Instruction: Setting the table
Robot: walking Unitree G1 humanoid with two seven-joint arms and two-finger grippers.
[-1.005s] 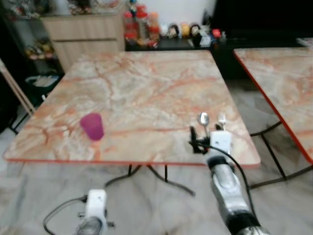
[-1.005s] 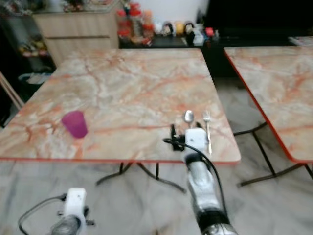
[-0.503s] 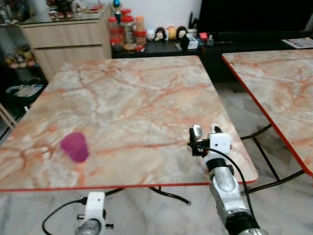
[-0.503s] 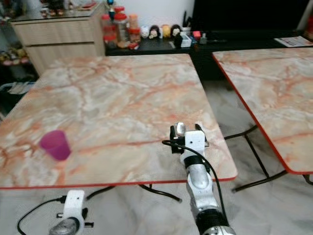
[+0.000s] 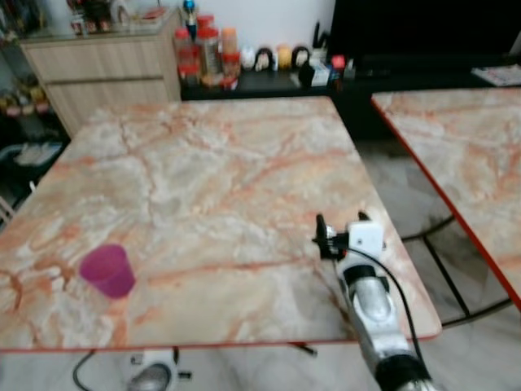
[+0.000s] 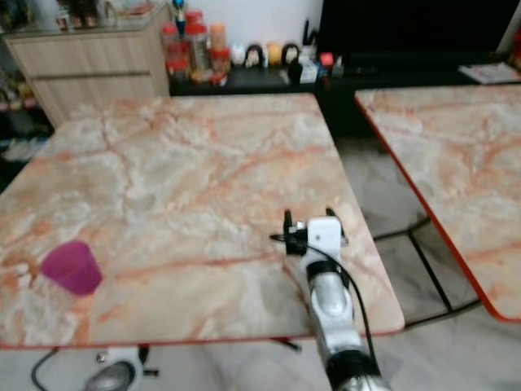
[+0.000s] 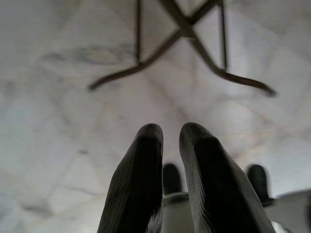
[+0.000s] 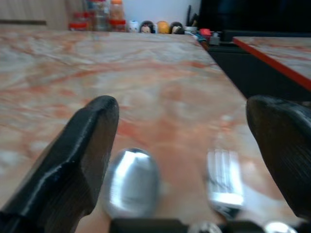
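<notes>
— Closer now than a second ago: the camera has come in over the marble table, so its near red edge sits low in the head views and the pink cup has slid toward the left side of the picture. Where is the working arm?

— Over the table's near right corner. The right gripper hangs low above the top with its fingers spread wide apart, holding nothing.

— And the cutlery?

— In the right wrist view a spoon and a fork lie side by side on the marble, just apart, both between the two spread fingers, the spoon's bowl close to one finger. In the head views the wrist's white camera block covers that spot.

— What else is around, big to small?

— A second marble table stands to the right across a gap of pale floor. Behind are a wooden cabinet and a dark low shelf carrying jars and small figures, too blurred to name one by one.

— The cup?

— Upright near the front left of the table, well apart from the cutlery.

— The other arm?

— Idle below the table edge. The left gripper points at the floor by the table's dark legs, its fingers pressed nearly together with just a thin slit between them, empty.
</notes>
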